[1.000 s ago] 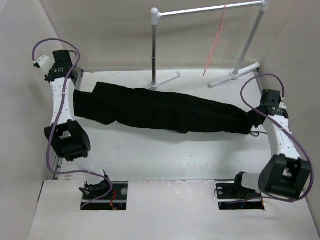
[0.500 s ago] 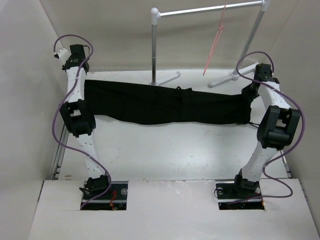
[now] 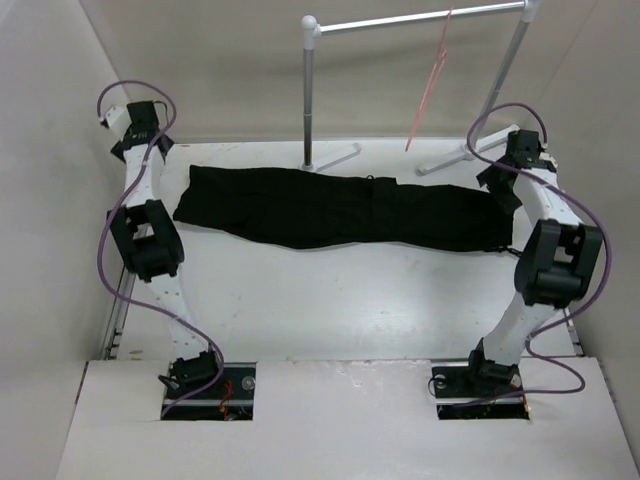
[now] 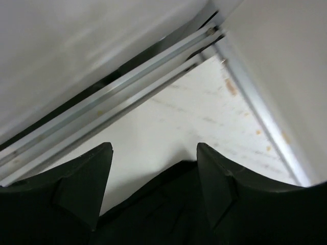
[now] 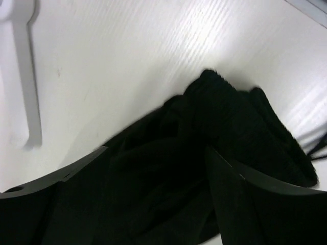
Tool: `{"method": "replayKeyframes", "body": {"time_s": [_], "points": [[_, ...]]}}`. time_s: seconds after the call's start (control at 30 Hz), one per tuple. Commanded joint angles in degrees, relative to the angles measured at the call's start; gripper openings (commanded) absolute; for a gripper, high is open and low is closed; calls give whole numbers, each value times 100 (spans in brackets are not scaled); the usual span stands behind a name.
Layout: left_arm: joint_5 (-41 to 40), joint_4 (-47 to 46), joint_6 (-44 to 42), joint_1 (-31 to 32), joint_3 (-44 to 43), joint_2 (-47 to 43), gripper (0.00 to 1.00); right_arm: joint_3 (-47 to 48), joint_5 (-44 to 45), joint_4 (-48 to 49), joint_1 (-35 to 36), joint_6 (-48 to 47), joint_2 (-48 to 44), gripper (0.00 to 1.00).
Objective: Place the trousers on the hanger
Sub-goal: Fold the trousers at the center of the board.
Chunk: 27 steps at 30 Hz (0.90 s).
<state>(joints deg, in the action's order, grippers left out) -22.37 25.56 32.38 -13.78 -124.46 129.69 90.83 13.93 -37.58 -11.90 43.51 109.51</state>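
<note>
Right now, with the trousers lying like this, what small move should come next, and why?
Probably raise the right hand clear of the trousers and toward the hanger. The trousers lie spread flat on the table, the left hand and the right both look open, and the hanger hangs untouched on the rail, nearer the right arm.

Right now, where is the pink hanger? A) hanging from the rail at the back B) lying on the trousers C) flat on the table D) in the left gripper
A: the hanger hangs from the rail, apart from the trousers spread on the table.
</note>
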Motion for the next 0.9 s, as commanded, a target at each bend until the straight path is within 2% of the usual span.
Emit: {"method": "replayKeyframes", "body": {"time_s": [0.0, 0.03, 0.1, 0.13, 0.17, 0.2, 0.23, 0.3, 0.37, 0.43, 0.53, 0.77, 0.83, 0.87], "points": [[163, -348, 250, -217, 1751, -1802, 65, -869, 171, 645, 271, -114, -1306, 81], [232, -568, 451, -243, 2603, -2320, 65, -1152, 162, 769, 324, -106, -1519, 80], [539, -929, 899, -287, 4037, -3209, 64, -1933, 58, 1085, 499, 17, -2107, 65], [758, -1061, 1128, -288, 4662, -3561, 64, -2303, -4, 1226, 604, 105, -2371, 50], [943, -1166, 1295, -288, 5086, -3791, 64, -2637, -57, 1331, 736, 192, -2617, 29], [1215, -1350, 1541, -305, 5612, -4037, 64, -2910, -110, 1367, 877, 272, -2819, 15], [1496, -1570, 1804, -357, 6061, -4213, 65, -3156, -154, 1420, 1000, 316, -3022, 11], [2111, -2192, 2218, -480, 6731, -4364, 66, -3552, -207, 1525, 1158, 369, -3347, 13], [2543, -2783, 2456, -586, 7049, -4242, 68, -3914, -399, 1693, 1282, 360, -3647, 25], [2851, -3117, 2580, -604, 7120, -3961, 68, -4195, -628, 1763, 1309, 378, -3910, 41], [2932, -3277, 2641, -578, 7129, -3627, 68, -4511, -866, 1790, 1317, 334, -4227, 55], [2518, -3399, 2694, -525, 6849, -2731, 66, -5066, -1130, 1842, 1256, 290, -4667, 63], [2501, -3461, 2703, -507, 6673, -2441, 61, -5206, -1086, 1877, 1116, 438, -4702, 66], [2492, -3470, 2712, -499, 6602, -2326, 55, -5276, -1077, 1877, 967, 544, -4668, 66]]}}
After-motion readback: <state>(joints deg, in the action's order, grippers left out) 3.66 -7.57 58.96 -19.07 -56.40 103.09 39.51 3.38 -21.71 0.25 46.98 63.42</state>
